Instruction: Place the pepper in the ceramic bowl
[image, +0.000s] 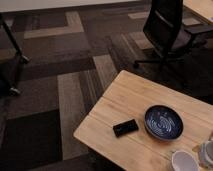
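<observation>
The ceramic bowl (164, 122) is a shallow dark navy-blue dish with pale swirl marks. It sits on the right part of the light wooden table (125, 97) and looks empty. The pepper is not visible anywhere in the view. My right gripper is partly in view at the lower right edge. A black phone-like slab (125, 128) lies flat just left of the bowl.
A white cup (182, 161) stands at the bottom edge, right of centre. My pale grey right gripper is cut off by the right edge. A black office chair (167, 30) stands behind the table on patterned carpet. A dark stand leg (12, 40) is at the far left.
</observation>
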